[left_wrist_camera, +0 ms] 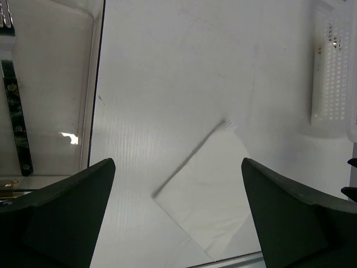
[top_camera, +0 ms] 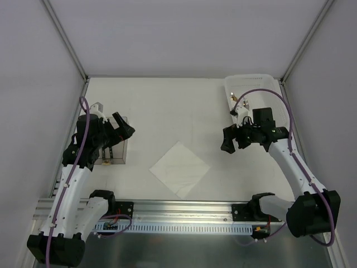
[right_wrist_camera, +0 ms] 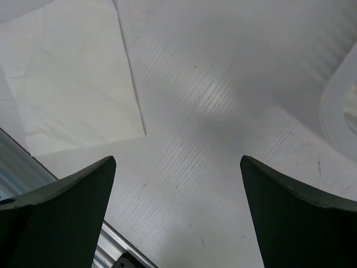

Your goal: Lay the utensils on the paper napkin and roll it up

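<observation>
Lowest in the top view, the paper napkin (top_camera: 179,169) lies flat as a diamond on the table (top_camera: 167,106), just above the arms' bases, with nothing on it. It is thin and loose, so a finger dragged across it would likely slide or crease it, and a skewed sheet would make a poor roll. Higher up, the left gripper (top_camera: 125,128) at centre left and the right gripper (top_camera: 227,139) at centre right both hang with jaws spread wide and nothing between them. One of the utensils (left_wrist_camera: 5,19), a fork by its tines, shows at the upper left of the left wrist view inside the clear box (top_camera: 116,149). Its wall may block a clean approach, and slim, shiny metal lying flat could slip out of a pinch. Farthest, at the upper right, small shiny pieces (top_camera: 239,101), too small to name, sit in the white lattice basket (top_camera: 262,84). A careless lift there might snag or shove the light basket. Cutlery dropped off-centre would slip out during rolling.
</observation>
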